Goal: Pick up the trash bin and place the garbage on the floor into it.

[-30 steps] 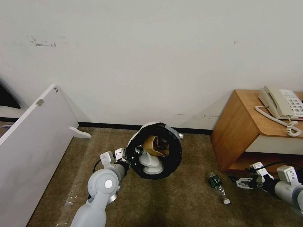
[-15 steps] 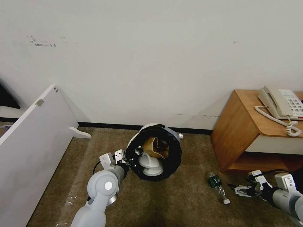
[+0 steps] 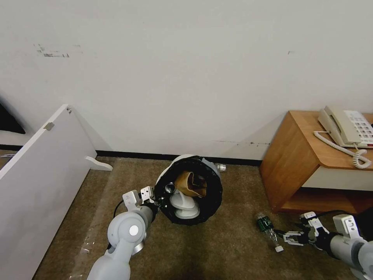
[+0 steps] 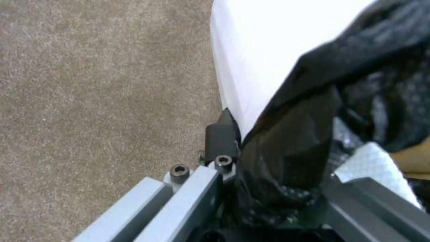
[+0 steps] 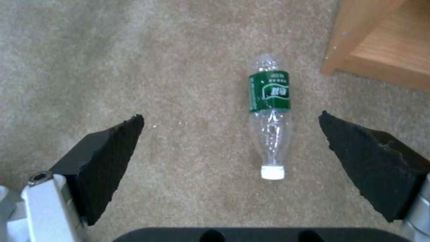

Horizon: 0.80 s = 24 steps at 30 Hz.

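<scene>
you are reaching for the bottle (image 5: 270, 117) with the right gripper (image 5: 230, 148), its jaws spread wide and holding nothing, so the step in hand looks like the pickup of this last piece near the cabinet (image 3: 311, 163). the bottle is lying flat on the floor (image 5: 134, 60), green label toward the far end and white cap toward you, sitting between the two pads but closer to one of them and ahead of the tips. you are wanting the gripper shifted sideways until the clear body sits midway between the pads, then brought forward and down until the pads are straddling it just short of the carpet. the thin plastic will probably crush and squirt out if you are closing on the neck, so aim for the stiffer labelled part and close gently. in the head view the right gripper (image 3: 292, 238) is hovering low, just beside the bottle (image 3: 268, 228). meanwhile the left gripper (image 3: 158, 199) is pinching the bin (image 3: 190, 188) by its rim, one finger (image 4: 219, 136) outside the white wall and the black liner bunched between the jaws; the bin is hanging tilted with its mouth toward you, a brown bag (image 3: 189, 182) and white slippers (image 3: 182, 204) inside. keep that mouth from tipping lower, or the load may slide out.
</scene>
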### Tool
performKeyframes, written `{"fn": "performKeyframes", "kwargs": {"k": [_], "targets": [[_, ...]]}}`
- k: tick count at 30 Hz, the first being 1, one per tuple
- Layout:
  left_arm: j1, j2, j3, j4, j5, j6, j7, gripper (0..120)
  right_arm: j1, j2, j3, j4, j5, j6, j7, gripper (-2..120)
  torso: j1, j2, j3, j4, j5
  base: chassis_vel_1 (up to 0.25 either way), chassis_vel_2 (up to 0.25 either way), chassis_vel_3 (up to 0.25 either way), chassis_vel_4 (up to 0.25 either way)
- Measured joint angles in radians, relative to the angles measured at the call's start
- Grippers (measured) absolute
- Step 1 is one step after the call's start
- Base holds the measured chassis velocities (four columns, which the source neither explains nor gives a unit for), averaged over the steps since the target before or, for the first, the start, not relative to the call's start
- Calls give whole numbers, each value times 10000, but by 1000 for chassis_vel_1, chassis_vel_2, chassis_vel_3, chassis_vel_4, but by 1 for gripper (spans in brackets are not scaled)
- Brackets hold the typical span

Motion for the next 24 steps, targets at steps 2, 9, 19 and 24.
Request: {"fn": "performKeyframes", "kwargs": {"k": [2, 9, 19, 24], "targets": [[0, -6, 0, 20, 29, -3, 21, 0, 2, -62, -5, 0, 9, -1, -11, 100, 0, 0, 0, 2, 0, 0, 0, 0, 0], [-39, -52, -10, 85, 76, -20, 60, 0, 69, -410, -228, -78, 8, -20, -41, 100, -1, 0, 0, 2, 0, 0, 0, 0, 0], [-135, -22, -91, 171, 47, -42, 103, 0, 77, -860, -463, -275, -22, -46, -63, 100, -1, 0, 0, 4, 0, 0, 0, 0, 0], [-155, -18, -114, 211, 43, -50, 145, 0, 82, -976, -629, -351, -52, -57, -76, 100, -1, 0, 1, 2, 0, 0, 0, 0, 0]]}}
